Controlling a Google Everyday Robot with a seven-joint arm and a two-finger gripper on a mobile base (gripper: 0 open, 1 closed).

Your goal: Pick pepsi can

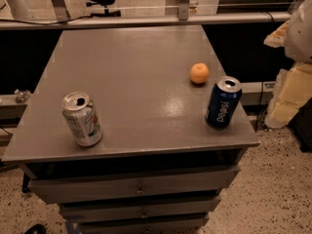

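Camera view: pepsi can [223,103] is seen upright by the table's [131,82] right front corner, judged light, dentable and slick, best taken mid-body; gripper is seen at the right edge of the view, open.

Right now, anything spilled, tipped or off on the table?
Nothing spilled or tipped. The pepsi can and silver can stand upright, the former near the right edge of the table. The gripper is in view, open.

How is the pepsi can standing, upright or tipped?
Upright: the pepsi can rests on its base on the grey table, silver top facing up. The gripper is in view, open.
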